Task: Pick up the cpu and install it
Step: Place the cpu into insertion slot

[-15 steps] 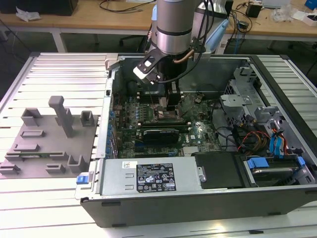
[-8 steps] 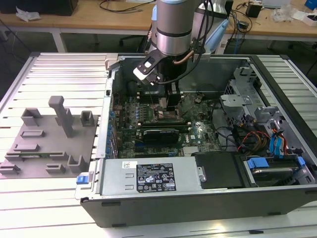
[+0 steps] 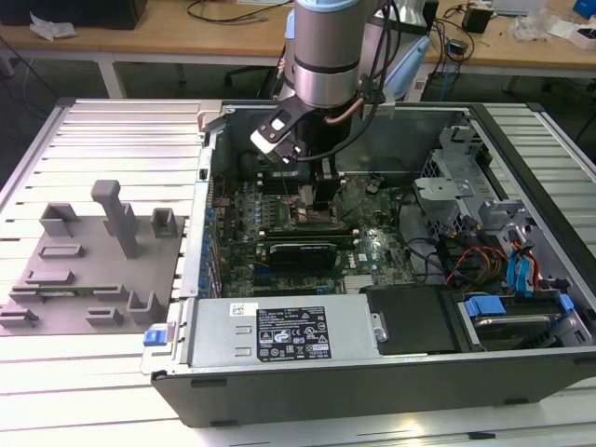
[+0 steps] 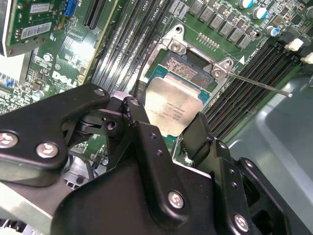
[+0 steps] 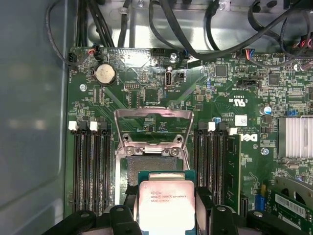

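Pincer grips the cpu by its edges over the open socket; best kept level, corners matched, lowered straight and softly, I judge.

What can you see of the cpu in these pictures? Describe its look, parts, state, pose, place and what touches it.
The cpu is a small flat square chip: silvery metal lid with faint print, green rim. In both wrist views the claw appears to clamp two opposite edges. It sits face up, partly over the open socket, whose metal frame is swung up. Whether it touches the socket is unclear.
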### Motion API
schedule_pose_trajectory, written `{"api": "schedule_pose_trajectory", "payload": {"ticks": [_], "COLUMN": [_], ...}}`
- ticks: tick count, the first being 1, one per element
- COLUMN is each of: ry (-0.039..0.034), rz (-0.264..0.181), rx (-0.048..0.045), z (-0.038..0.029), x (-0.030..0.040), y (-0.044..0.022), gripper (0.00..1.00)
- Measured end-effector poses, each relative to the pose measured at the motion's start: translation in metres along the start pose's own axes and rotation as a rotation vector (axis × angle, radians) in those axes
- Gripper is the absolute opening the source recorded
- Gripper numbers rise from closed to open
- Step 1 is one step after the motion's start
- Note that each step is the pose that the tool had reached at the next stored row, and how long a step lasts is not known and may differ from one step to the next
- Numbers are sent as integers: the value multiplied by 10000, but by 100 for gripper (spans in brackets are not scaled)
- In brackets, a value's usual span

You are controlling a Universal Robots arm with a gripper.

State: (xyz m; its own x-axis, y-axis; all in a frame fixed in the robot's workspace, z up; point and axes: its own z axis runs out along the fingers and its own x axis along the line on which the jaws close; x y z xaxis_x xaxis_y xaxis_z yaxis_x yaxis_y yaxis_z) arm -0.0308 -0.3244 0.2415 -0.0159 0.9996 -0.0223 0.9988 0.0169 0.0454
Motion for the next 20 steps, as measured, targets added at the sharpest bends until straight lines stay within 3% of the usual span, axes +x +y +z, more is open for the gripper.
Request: {"api": "schedule_pose_trajectory", "payload": {"ticks": [6,11,14,20], "ry": [16,78,91,101], "rz": [1,-180,-277,-280], "rx": [0,-5,8,15], "z": [42,84,161,191], "x": [1,2,4,7], "y": [-4,-6,-9,-10], "gripper": [55,55,55,55]}}
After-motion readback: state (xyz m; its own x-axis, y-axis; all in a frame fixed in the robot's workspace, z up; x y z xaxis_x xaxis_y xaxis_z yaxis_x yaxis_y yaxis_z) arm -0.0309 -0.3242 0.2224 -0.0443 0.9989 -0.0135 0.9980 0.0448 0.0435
